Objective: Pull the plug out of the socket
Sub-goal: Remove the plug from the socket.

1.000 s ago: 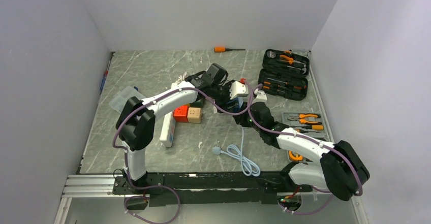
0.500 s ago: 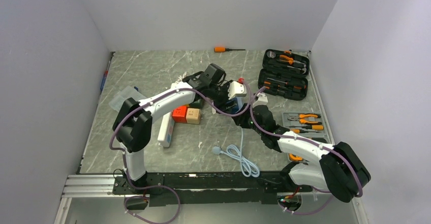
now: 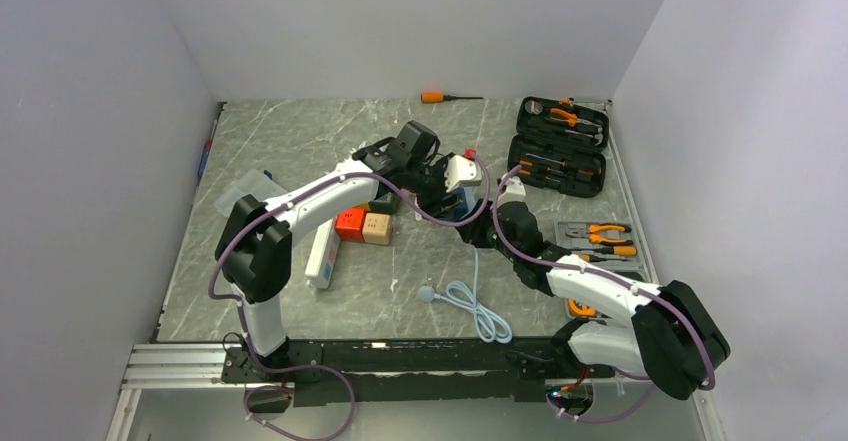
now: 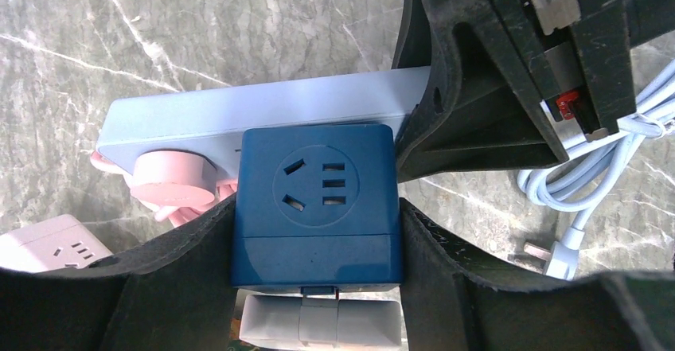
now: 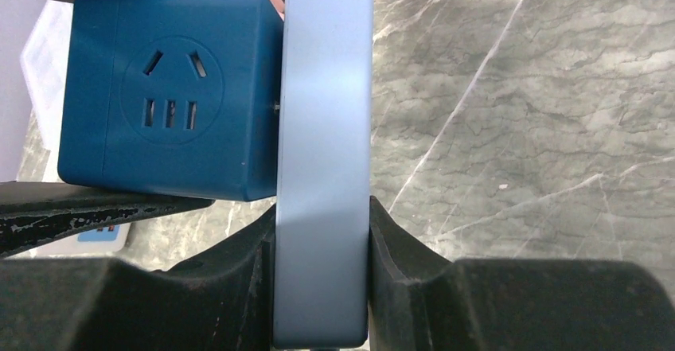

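Observation:
A dark blue cube plug (image 4: 317, 208) sits against the face of a light blue socket strip (image 4: 263, 116). My left gripper (image 4: 317, 239) is shut on the cube, one finger on each side. My right gripper (image 5: 322, 247) is shut on the strip (image 5: 322, 152) across its front and back faces, with the cube (image 5: 167, 96) to its left. A pink plug (image 4: 171, 177) sits in the strip beside the cube. In the top view both grippers meet mid-table, the left (image 3: 440, 186) and the right (image 3: 482, 221), with the strip (image 3: 462, 173) held above the table.
A white power strip (image 3: 325, 251) and red (image 3: 352, 223) and tan (image 3: 378, 227) blocks lie left of the grippers. A coiled white cable (image 3: 470, 301) lies in front. An open tool case (image 3: 557, 148) and pliers (image 3: 600, 236) are at right, and an orange screwdriver (image 3: 440, 96) is at the back.
Both grippers, with the cube and the strip, have risen a little. The grips have not changed.

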